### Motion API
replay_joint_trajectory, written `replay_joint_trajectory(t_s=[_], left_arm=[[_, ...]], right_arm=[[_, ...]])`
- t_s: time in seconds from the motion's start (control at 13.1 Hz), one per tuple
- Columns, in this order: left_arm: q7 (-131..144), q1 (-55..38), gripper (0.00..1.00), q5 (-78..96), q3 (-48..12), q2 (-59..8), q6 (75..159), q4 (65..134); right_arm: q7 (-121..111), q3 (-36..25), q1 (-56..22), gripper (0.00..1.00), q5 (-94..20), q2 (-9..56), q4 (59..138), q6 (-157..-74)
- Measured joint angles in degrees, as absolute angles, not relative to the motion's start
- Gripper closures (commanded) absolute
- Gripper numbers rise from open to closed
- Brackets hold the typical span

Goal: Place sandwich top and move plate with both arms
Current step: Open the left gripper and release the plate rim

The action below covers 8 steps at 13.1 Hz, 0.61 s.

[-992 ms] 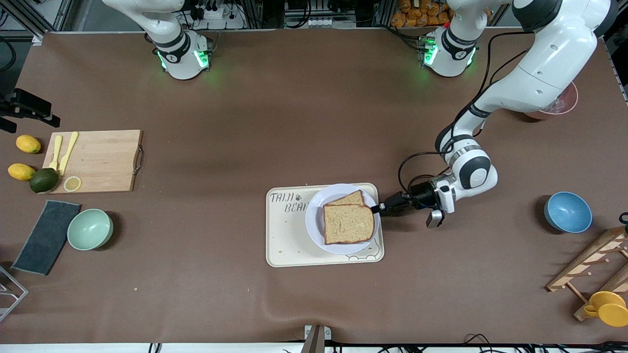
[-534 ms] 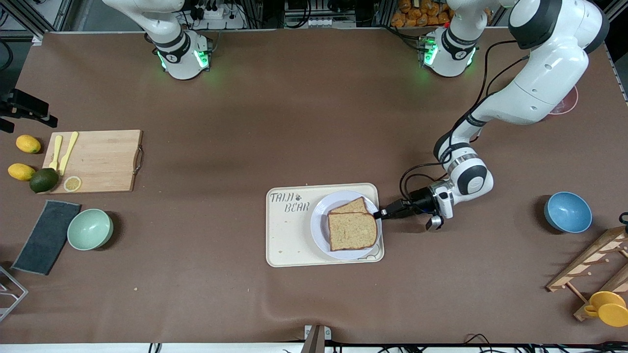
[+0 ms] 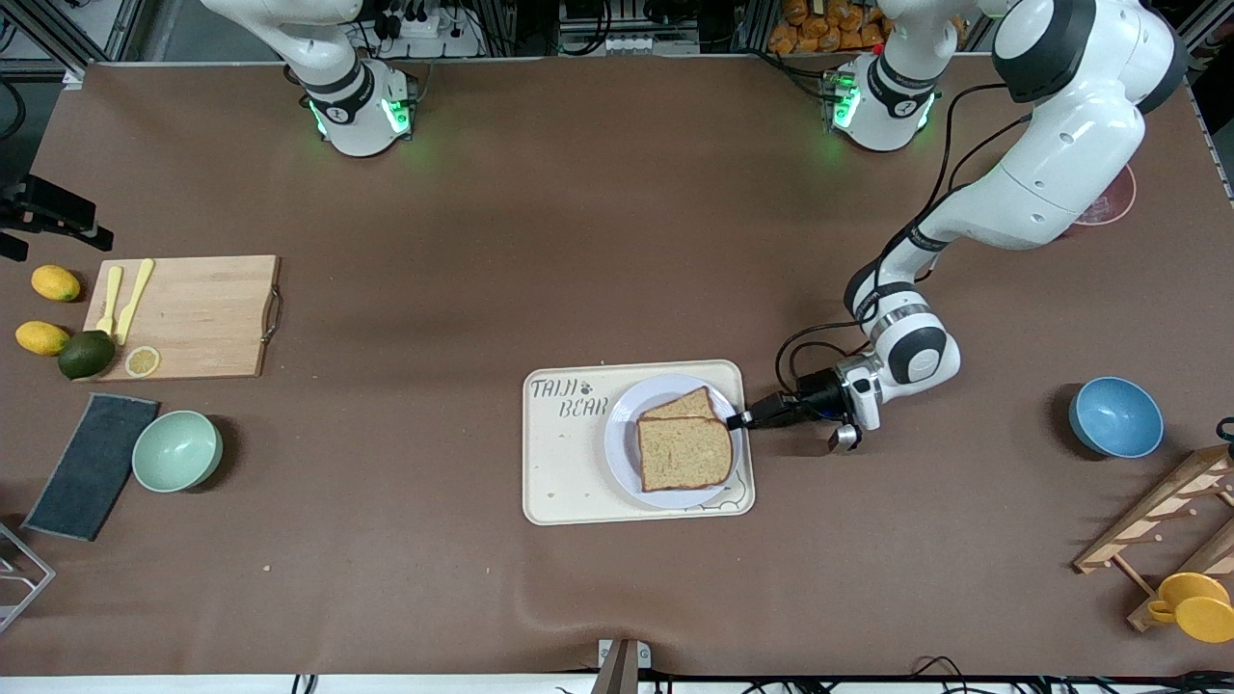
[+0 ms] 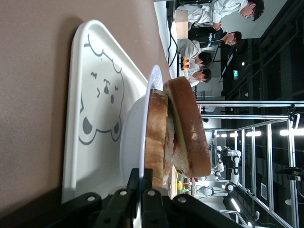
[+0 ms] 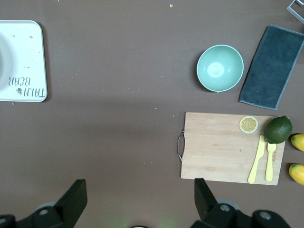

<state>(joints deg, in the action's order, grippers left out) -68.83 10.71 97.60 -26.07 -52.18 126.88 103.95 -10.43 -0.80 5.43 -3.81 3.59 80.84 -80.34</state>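
The lavender-grey plate point(image 3: 622, 439) sits on the cream bear tray point(image 3: 564, 463). The sandwich top point(image 3: 683, 453), a plain tan slice, lies on the plate over a lower slice point(image 3: 683, 406) that sticks out from under it. My left gripper point(image 3: 738, 420) is shut on the plate's rim at the edge toward the left arm's end. The left wrist view shows the fingers point(image 4: 134, 176) clamping the thin rim point(image 4: 147, 118), with the stacked sandwich point(image 4: 187, 128) just past them. My right gripper point(image 5: 141, 202) is open and empty, high over bare table between the tray and the cutting board.
Toward the right arm's end of the table are a wooden cutting board point(image 3: 188, 316) with yellow cutlery, lemons, an avocado, a mint bowl point(image 3: 177, 450) and a grey cloth point(image 3: 92, 466). Toward the left arm's end are a blue bowl point(image 3: 1115, 416), a wooden rack point(image 3: 1166, 525) and a yellow cup point(image 3: 1191, 605).
My left gripper, holding the plate's rim, has lowered slightly toward the table. The plate and sandwich moved with it and look lower.
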Motion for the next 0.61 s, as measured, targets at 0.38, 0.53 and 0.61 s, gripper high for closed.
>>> replay_joint_trajectory(t_s=[0.38, 0.53, 0.61], left_arm=[[-68.4, 10.1, 0.80, 97.6, -25.8, -52.4, 128.1, 103.6], [-68.3, 10.1, 0.76, 97.6, -25.8, -52.4, 128.1, 103.6], [-68.3, 10.1, 0.74, 97.6, -25.8, -52.4, 128.1, 103.6]], right_arm=[[-9.0, -0.8, 5.4, 0.00, -3.7, 3.6, 80.8, -81.1], [-8.2, -0.7, 5.4, 0.00, -3.7, 3.6, 80.8, -81.1], [-8.1, -0.7, 5.4, 0.00, -3.7, 3.6, 80.8, -81.1]])
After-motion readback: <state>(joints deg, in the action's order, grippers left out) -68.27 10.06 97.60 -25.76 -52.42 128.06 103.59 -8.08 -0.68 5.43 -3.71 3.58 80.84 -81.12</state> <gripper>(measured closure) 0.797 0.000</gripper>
